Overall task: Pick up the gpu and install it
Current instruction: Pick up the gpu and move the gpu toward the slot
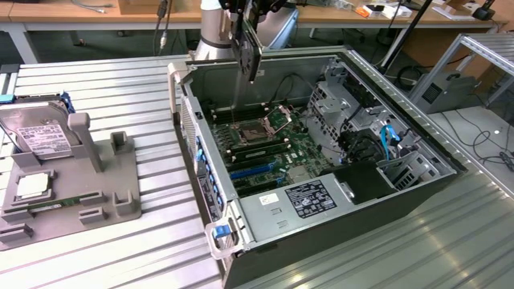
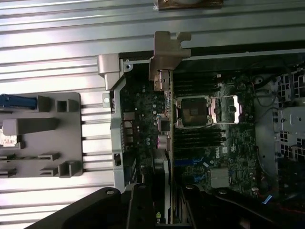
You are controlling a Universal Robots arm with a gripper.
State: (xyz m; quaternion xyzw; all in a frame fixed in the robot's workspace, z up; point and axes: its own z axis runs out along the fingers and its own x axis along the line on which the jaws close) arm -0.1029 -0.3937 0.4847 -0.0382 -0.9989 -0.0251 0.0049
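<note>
The gpu (image 1: 251, 54) is a thin dark card hanging upright, on edge, above the rear of the open computer case (image 1: 210, 81). My gripper (image 1: 250, 11) is shut on its upper end. In the wrist view I look down along the gpu (image 2: 162, 186), with its silver bracket (image 2: 167, 52) at the far end and my gripper (image 2: 164, 217) clamped on either side of it. The card hovers over the motherboard (image 1: 269, 147) near the case's rear wall, clear of the blue slots (image 1: 253, 170).
A grey parts holder (image 1: 108, 180) stands at the exterior view's left, carrying a silver hard drive (image 1: 36, 133). Inside the case are the open processor socket (image 2: 193, 110), a power supply (image 1: 297, 201) and drive cages (image 1: 341, 108). Benches and cables lie behind.
</note>
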